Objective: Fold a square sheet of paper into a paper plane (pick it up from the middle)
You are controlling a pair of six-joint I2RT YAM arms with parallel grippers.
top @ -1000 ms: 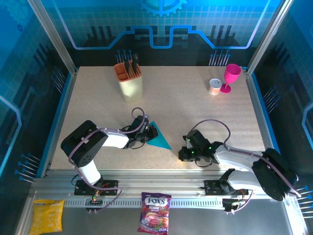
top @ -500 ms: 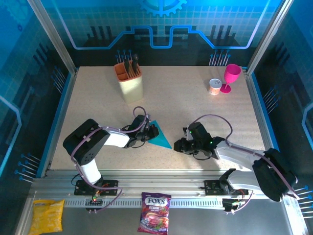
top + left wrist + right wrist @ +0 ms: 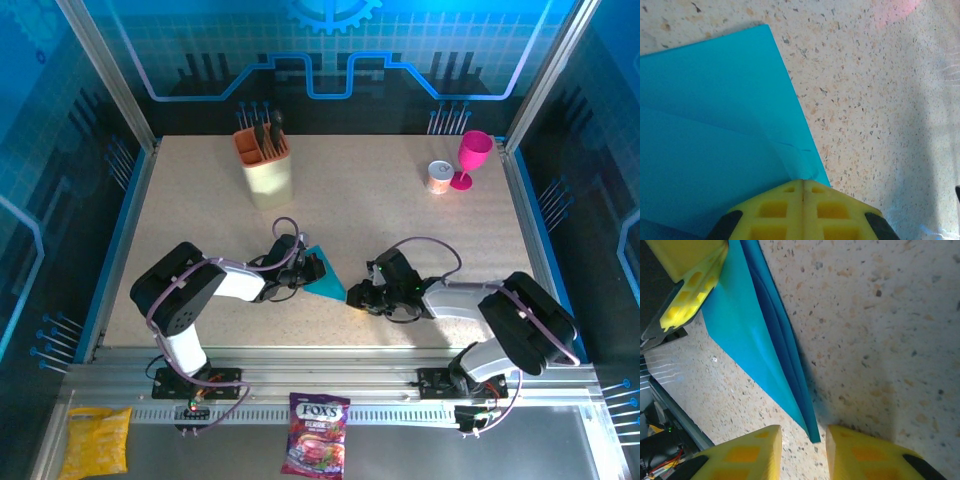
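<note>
The sheet of paper (image 3: pixel 328 284) is bright cyan-blue and folded into a layered, pointed shape near the table's front middle. My left gripper (image 3: pixel 309 272) holds it from the left. In the left wrist view the yellow fingers (image 3: pixel 802 183) are pressed together on the edge of the paper (image 3: pixel 715 145). My right gripper (image 3: pixel 356 297) sits at the paper's right-hand point. In the right wrist view its jaws (image 3: pixel 804 436) stand open on either side of the tip of the paper (image 3: pixel 752 335), without touching it. The left gripper's yellow fingers (image 3: pixel 687 300) show at the upper left.
A beige utensil holder (image 3: pixel 267 168) with an orange insert stands at the back left. A pink goblet (image 3: pixel 472 158) and a small can (image 3: pixel 439 177) stand at the back right. A candy bag (image 3: pixel 317 434) and a yellow packet (image 3: pixel 96 440) lie off the table at the front.
My right gripper has moved left to the paper's tip and has opened from shut. The left gripper and the paper have stayed where they were.
</note>
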